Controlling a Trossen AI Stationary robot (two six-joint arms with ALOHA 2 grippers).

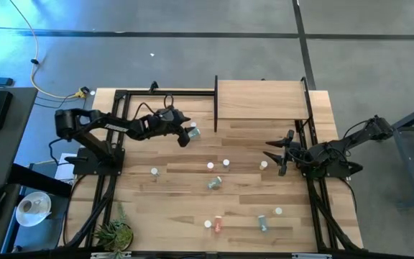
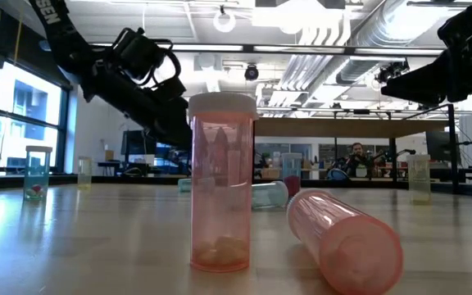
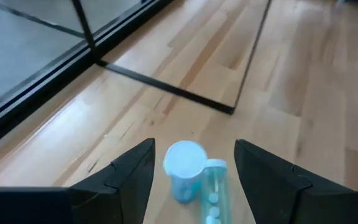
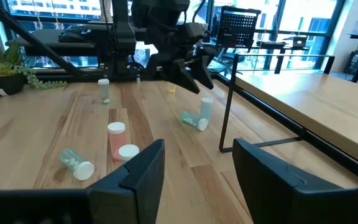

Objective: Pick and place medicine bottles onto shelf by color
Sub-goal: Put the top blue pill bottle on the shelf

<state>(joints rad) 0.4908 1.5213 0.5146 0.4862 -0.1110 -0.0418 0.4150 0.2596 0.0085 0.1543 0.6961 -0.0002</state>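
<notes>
The left gripper [image 1: 185, 136] is hovering over the far-left part of the table [image 1: 171, 201], just off the shelf's near-left corner post, its fingers [image 3: 129, 171] standing apart with nothing between them. Directly beyond those fingers, an upright blue-grey bottle [image 3: 184, 168] with a pale cap is standing on the wood, and a clear teal bottle [image 3: 213, 193] holding small white pills is lying on its side touching it. The shelf [image 1: 261, 101], a light-wood panel on black posts, is sitting along the far edge of the table, towards the right. The right gripper [image 1: 279, 152] is waiting near the right edge of the table, just in front of the shelf, its fingers [image 4: 138, 171] also spread and holding nothing. The other medicine bottles are lying scattered over the tabletop: three white-capped ones [image 1: 225, 163] are sitting near the middle, another [image 1: 154, 171] is standing towards the left, a teal one [image 1: 213, 184] is lying on its side near the centre, and close to the near edge a pink pair [image 1: 217, 225] is resting beside a teal bottle [image 1: 262, 222] and one more white cap [image 1: 278, 211]. In the low view the pink pair is showing close up, one upright [image 2: 221, 184] and one toppled [image 2: 342, 238] just beside it. A potted plant [image 1: 115, 232] is sitting at the near-left corner.
</notes>
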